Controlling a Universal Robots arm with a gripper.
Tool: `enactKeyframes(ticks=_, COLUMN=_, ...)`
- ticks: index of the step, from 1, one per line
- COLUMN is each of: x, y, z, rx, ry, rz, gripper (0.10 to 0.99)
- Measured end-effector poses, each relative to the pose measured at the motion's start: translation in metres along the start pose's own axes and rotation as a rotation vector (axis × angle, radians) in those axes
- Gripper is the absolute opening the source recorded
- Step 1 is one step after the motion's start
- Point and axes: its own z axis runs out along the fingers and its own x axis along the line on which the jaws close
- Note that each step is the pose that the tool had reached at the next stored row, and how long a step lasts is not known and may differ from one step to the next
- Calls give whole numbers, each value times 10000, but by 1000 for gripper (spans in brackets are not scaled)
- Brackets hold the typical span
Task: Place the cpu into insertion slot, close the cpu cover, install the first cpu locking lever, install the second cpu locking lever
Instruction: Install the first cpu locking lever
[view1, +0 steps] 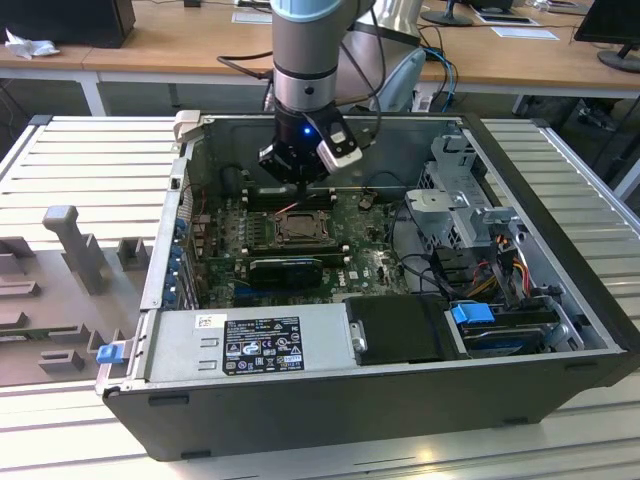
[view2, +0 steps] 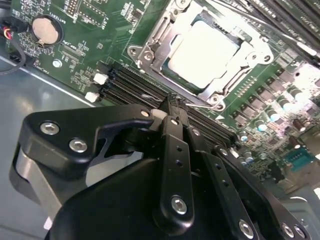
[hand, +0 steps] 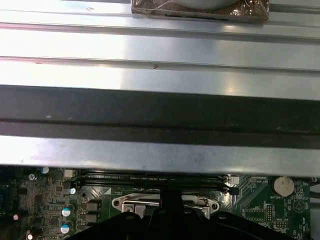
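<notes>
Cpu (view2: 202, 50): seated in the insertion slot (view1: 300, 228), a pale square lying flat. In the exterior view the slot is near the middle of the board.

Surface (view1: 90, 150): ribbed metal; it carries the open computer case (view1: 400, 400). Grey moulded fixtures (view1: 75, 240) lie on it at the exterior view's left, apart from the case.

Case interior: green motherboard (view1: 370, 265) on the floor of the case. A silver power supply box (view1: 250, 345) runs along the near wall, and a drive bay with a blue tab (view1: 472, 313) is on the exterior view's right.

Arm (view1: 305, 60): comes down from above into the case, roughly vertical.

Hand (view1: 298, 170): hangs just behind the slot in the exterior view, low over the board. In the second wrist view its fingers (view2: 172, 145) are drawn together, with no gap visible at the tips.

Cpu cover (view2: 159, 35): silvery frame lying flat over the slot, with the cpu showing through its cut-out centre.

Long black memory slots (view2: 135, 82): run between the hand and the slot.

Thin metal lever (view2: 200, 104): slants up from a corner of the slot towards the hand. The fingertips are just beside it; contact cannot be told.

Coin battery (view2: 46, 29): on the board, well apart from the slot.
</notes>
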Motion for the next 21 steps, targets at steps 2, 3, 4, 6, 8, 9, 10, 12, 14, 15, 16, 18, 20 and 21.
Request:
enactKeyframes(ticks=2, x=-16, y=8, z=7, rx=1, ry=0, rz=1, gripper=106)
enactKeyframes(ticks=3, x=-30, y=17, z=15, rx=1, ry=1, rz=1, gripper=106)
enactKeyframes(ticks=4, x=-40, y=23, z=21, rx=1, ry=1, rz=0, gripper=106)
enactKeyframes(ticks=6, x=-54, y=35, z=36, rx=1, ry=1, rz=-1, gripper=106)
enactKeyframes(ticks=8, x=-67, y=49, z=61, rx=-1, ry=0, rz=-6, gripper=106)
enactKeyframes(ticks=9, x=-72, y=51, z=67, rx=0, ry=1, rz=-8, gripper=106)
enactKeyframes(ticks=10, x=-83, y=57, z=83, rx=1, ry=2, rz=-15, gripper=106)
enactKeyframes(ticks=12, x=-95, y=62, z=103, rx=-1, ry=3, rz=-33, gripper=106)
enactKeyframes(ticks=14, x=-111, y=62, z=125, rx=-1, ry=6, rz=-48, gripper=106)
enactKeyframes(ticks=15, x=-115, y=61, z=135, rx=-1, ry=5, rz=-50, gripper=106)
enactKeyframes(ticks=16, x=-116, y=60, z=141, rx=-1, ry=5, rz=-51, gripper=106)
enactKeyframes(ticks=18, x=-118, y=59, z=154, rx=-1, ry=5, rz=-51, gripper=106)
enactKeyframes(ticks=20, x=-123, y=57, z=171, rx=0, ry=6, rz=-56, gripper=106)
enactKeyframes(ticks=21, x=-124, y=56, z=179, rx=0, ry=6, rz=-57, gripper=106)
